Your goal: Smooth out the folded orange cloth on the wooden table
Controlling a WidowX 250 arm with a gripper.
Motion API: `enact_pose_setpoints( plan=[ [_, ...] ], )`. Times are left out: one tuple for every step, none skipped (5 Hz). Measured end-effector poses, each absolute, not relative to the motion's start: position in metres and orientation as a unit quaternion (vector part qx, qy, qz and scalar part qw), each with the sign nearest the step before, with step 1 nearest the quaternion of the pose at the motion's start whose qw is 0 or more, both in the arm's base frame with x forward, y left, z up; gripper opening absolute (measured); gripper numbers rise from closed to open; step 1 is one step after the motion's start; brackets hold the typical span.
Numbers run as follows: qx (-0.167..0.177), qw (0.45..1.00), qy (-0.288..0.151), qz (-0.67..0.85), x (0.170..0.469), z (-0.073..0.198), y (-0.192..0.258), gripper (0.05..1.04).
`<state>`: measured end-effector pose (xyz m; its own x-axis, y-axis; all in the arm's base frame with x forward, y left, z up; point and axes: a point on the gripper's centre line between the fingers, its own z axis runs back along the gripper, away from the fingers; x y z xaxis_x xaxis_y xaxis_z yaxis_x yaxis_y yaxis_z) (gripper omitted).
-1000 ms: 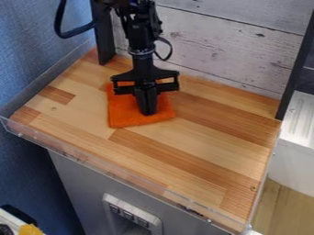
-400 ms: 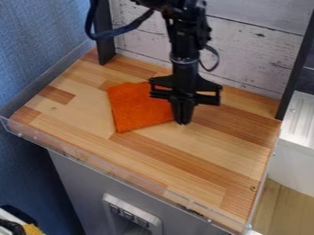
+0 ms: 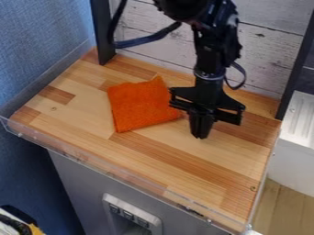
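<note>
Claw has moved right, off the cloth

Since the first frame, the claw (image 3: 200, 136) has travelled from above the middle of the cloth (image 3: 144, 105) to a spot beyond its right edge in the view, and a little nearer the camera. Its two fingers are together, with nothing seen between them. The tips point down, low over the wooden table (image 3: 178, 160); whether they touch it, I cannot tell.

Orange and lying on the table, the cloth is to the claw's left in the view. Its right corner comes close beside the fingers, and the claw's wide upper part overlaps that side. One corner peaks up and left of the claw, toward the boards (image 3: 276, 53). Compared with the first frame, the cloth's lower left corner has shifted slightly toward the camera.

Behind the claw stand the pale boards, between a black post (image 3: 103, 34) on the left and another on the right. A cable (image 3: 144, 40) loops above and left of it. In front, a clear rim (image 3: 92, 163) edges the table; farther right is a pale metal surface (image 3: 300, 114).
</note>
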<state>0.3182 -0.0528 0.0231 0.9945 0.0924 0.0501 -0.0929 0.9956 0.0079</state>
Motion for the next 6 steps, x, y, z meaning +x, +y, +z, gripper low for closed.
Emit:
enact_pose_setpoints(
  plan=[
    [0.008, 1.0, -0.018, 0.023, 0.312, 0.021, -0.066, 0.062],
    [0.011, 1.0, -0.006, 0.01, 0.306, 0.021, -0.072, 0.087],
    [0.01, 1.0, 0.013, 0.002, 0.302, 0.029, -0.075, 0.239],
    [0.008, 1.0, 0.014, -0.007, 0.31, 0.048, -0.077, 0.494],
    [0.003, 1.0, 0.014, -0.015, 0.318, 0.063, -0.08, 0.794],
    [0.001, 1.0, 0.009, -0.015, 0.329, 0.082, -0.081, 0.996]
  ],
)
